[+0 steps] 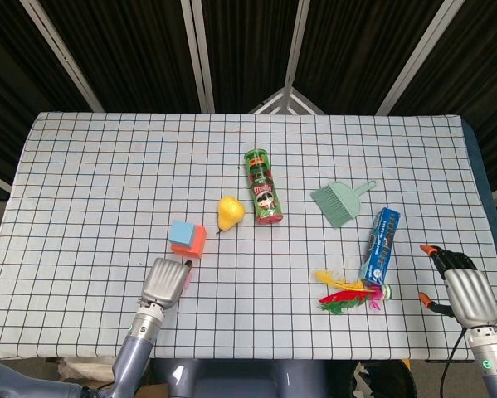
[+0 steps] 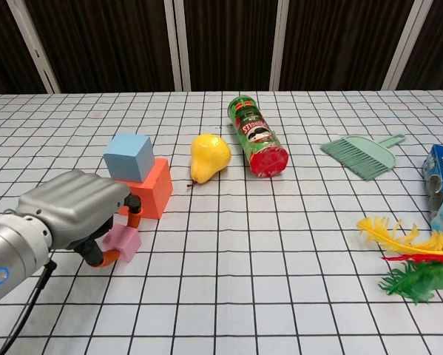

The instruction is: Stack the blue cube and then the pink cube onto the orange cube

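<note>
The blue cube (image 2: 128, 157) sits on the orange cube (image 2: 150, 188). Just in front, the pink cube (image 2: 124, 242) stands on the table (image 2: 280, 296), the left hand (image 2: 72, 208) curling its fingers (image 2: 133, 209) around it. The right hand (image 1: 464, 292) rests with fingers apart, holding nothing. The green can (image 2: 257, 137) reads "Pringles".

The blue cube (image 2: 129, 157) sits on the orange cube (image 2: 149, 188), just beyond the left hand (image 2: 75, 209). The pink cube (image 2: 125, 243) lies under its fingertips (image 2: 133, 203). Pear (image 2: 208, 157), can (image 2: 257, 136), brush (image 2: 362, 154) — all further right, toward the right hand (image 1: 466, 293).
</note>
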